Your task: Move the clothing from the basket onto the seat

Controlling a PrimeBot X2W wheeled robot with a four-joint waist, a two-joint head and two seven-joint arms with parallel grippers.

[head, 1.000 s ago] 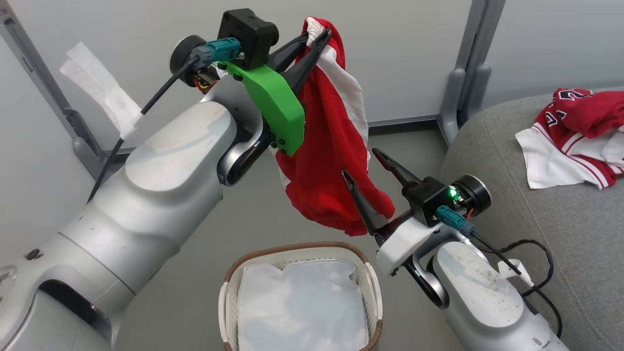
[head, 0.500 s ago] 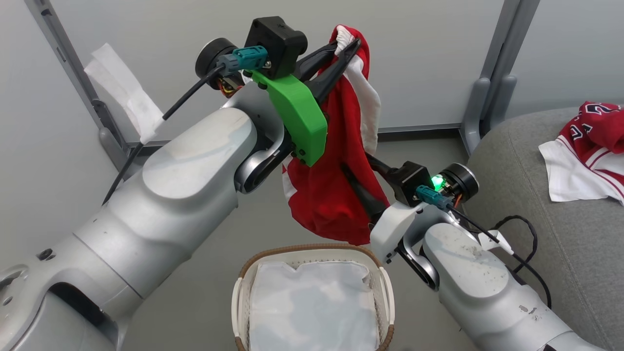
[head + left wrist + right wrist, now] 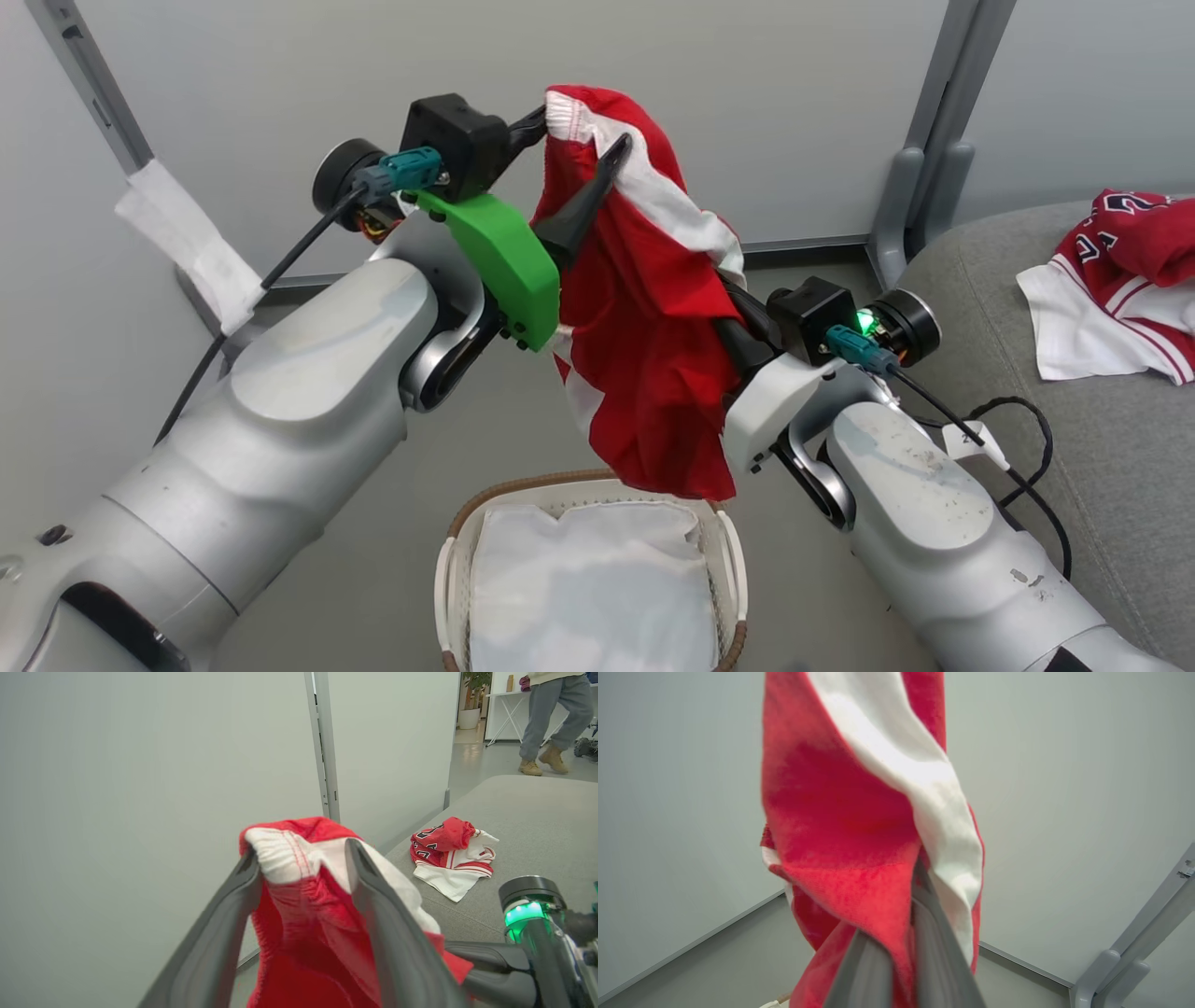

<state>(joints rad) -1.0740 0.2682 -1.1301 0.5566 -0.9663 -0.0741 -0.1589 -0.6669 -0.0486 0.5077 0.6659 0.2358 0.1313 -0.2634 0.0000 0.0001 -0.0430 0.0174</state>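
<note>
The red shorts (image 3: 644, 355) with a white stripe hang in the air above the basket (image 3: 523, 490). My left gripper (image 3: 579, 126) stands open, and the waistband (image 3: 285, 858) lies loosely between its spread fingers (image 3: 373, 896). My right gripper (image 3: 724, 313) is shut on the shorts lower down, its fingers (image 3: 934, 938) pinching red cloth (image 3: 840, 826). The red and white jersey (image 3: 1120, 280) lies crumpled on the grey seat (image 3: 1074, 448) at the right. In the left wrist view the jersey (image 3: 448, 854) rests on the seat (image 3: 528, 807).
A plain white sheet (image 3: 588, 588) lines the basket. Grey partition walls with metal posts (image 3: 910, 159) stand behind. White tape (image 3: 187, 243) hangs from my left arm's cable. A black cable (image 3: 1018, 439) loops over the seat's edge. A person's legs (image 3: 546, 718) are far off.
My left gripper has opened and let go of the waistband. My right gripper has closed on the shorts lower down. The head camera has shifted a little.
</note>
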